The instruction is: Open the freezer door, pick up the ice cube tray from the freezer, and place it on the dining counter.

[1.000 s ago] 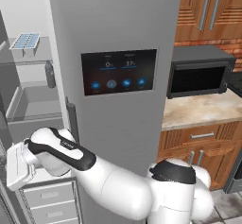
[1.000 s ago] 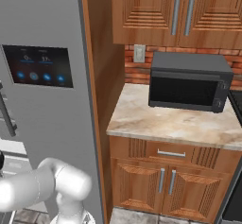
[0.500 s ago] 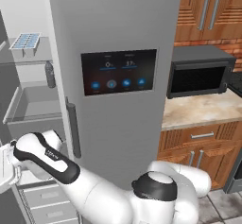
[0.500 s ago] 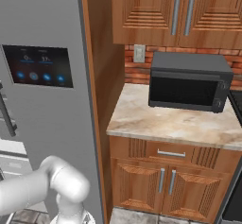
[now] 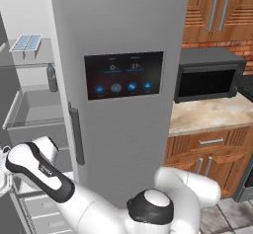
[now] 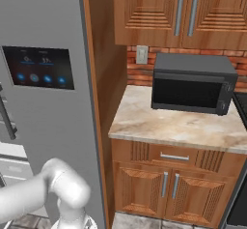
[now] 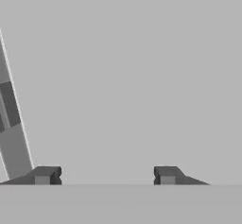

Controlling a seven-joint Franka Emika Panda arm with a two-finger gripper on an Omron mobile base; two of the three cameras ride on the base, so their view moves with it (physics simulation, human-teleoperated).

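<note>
Gripper [image 7: 105,176] low in hand view, fingertips apart, nothing between, facing flat grey surface. Ice cube tray [image 5: 26,44] upper left of left base view, on top shelf of freezer [image 5: 29,92], well above the hand: white, pale-blue grid. Arm [image 5: 42,171] stretched low toward lower left.

Inside the tall white freezer [image 5: 29,11] there is a flat shelf [image 5: 29,63] near the top. A small white ice cube tray with pale-blue squares [image 5: 26,44] sits on that shelf. Just below, a small dark bottle [image 5: 51,77] stands upright at the right side, above a grey pull-out drawer [image 5: 34,112]. To the right of the grey fridge is a beige marbled stone bench [image 6: 176,124] on wooden cabinets. A black boxy microwave [image 6: 193,84] sits on that bench, against the brick wall.
</note>
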